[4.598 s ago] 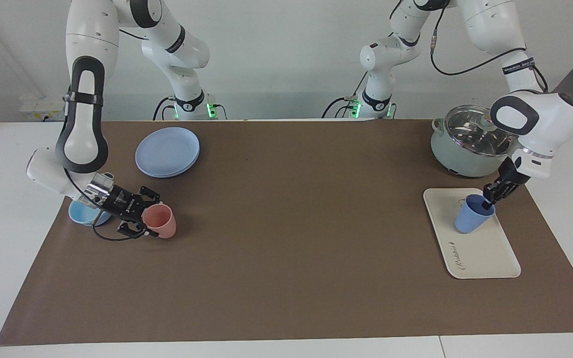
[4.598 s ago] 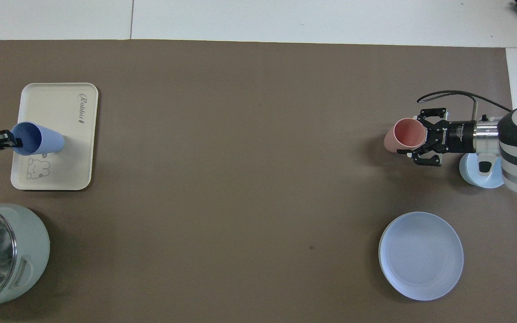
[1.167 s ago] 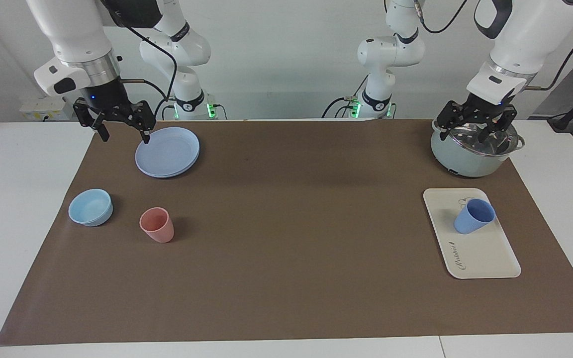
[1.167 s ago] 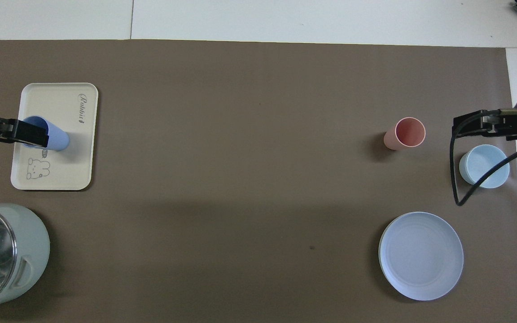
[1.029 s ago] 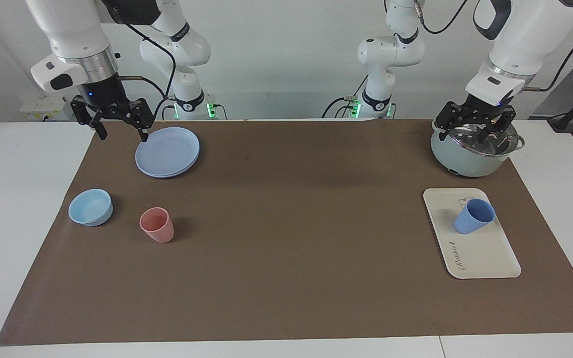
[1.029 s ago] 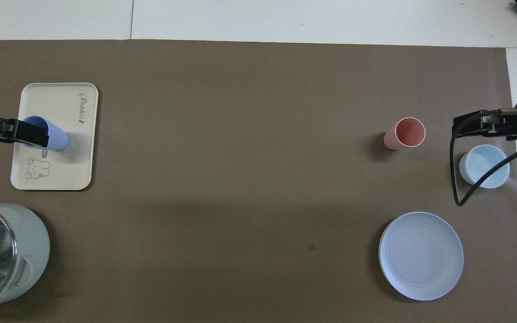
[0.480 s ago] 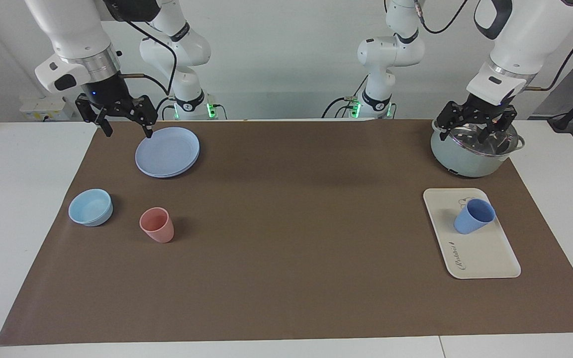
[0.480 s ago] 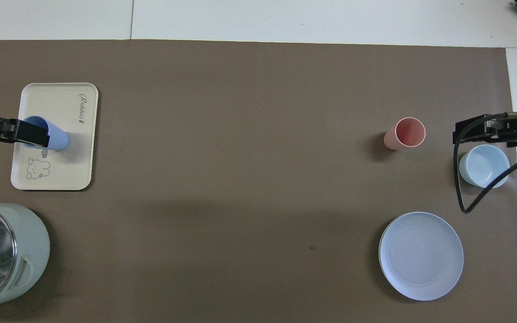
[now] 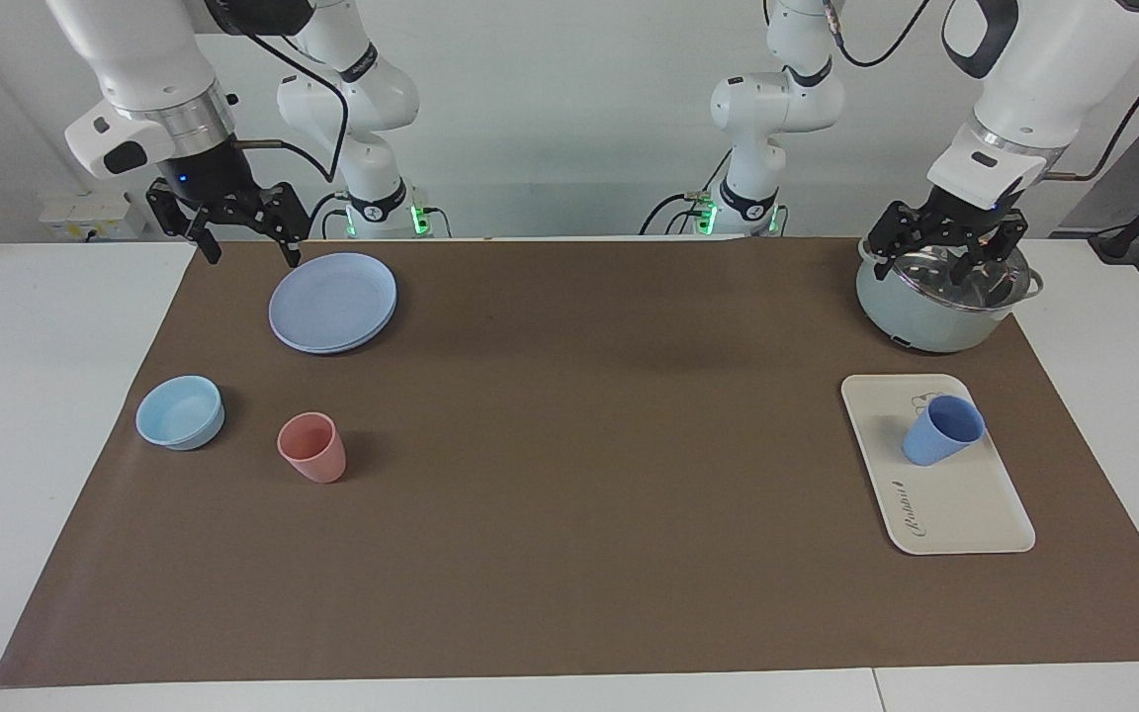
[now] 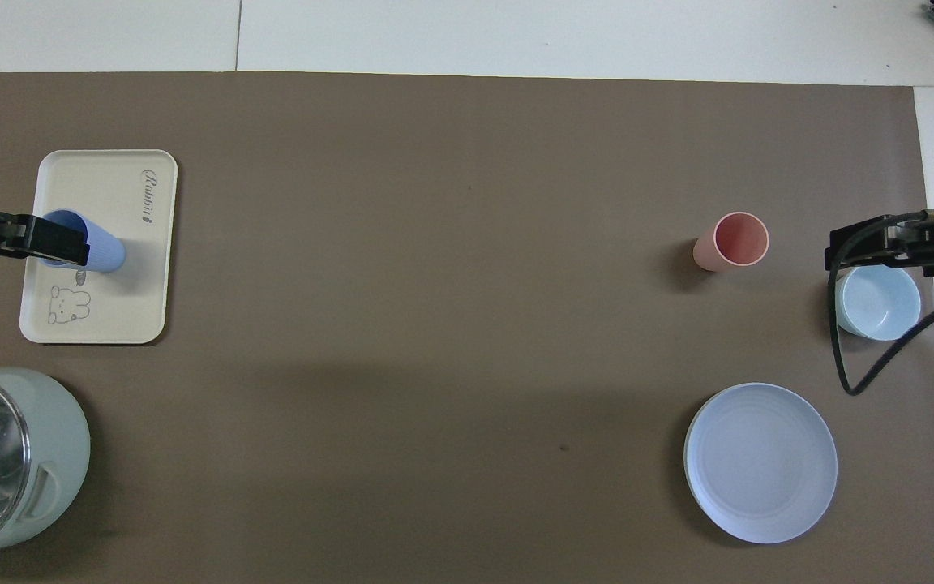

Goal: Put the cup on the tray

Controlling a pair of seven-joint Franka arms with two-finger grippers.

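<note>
The periwinkle-blue cup (image 9: 942, 429) stands upright on the cream tray (image 9: 965, 509), on the half nearer the robots, with nothing holding it. In the overhead view the cup (image 10: 104, 252) and tray (image 10: 122, 304) sit at the left arm's end of the table. My left gripper (image 9: 935, 262) is open and empty, raised in the air above the tray, well clear of the cup. In the overhead view the left gripper (image 10: 25, 238) overlaps the cup's rim. My right gripper (image 9: 248, 249) is open and empty, raised high above the bowl and tumbler; it also shows in the overhead view (image 10: 880, 243).
A pale green pot with a glass lid (image 9: 925, 307) stands nearer the robots than the tray. At the right arm's end are a round blue plate (image 9: 333, 302), a salmon-pink tumbler (image 9: 312, 447) and a low light-blue bowl (image 9: 180, 412). A brown mat (image 9: 579, 475) covers the table.
The left gripper let go of the cup on the tray and rose above the tray. The right gripper left the pink tumbler, rose, and in the last second drifted slightly up and toward the robots.
</note>
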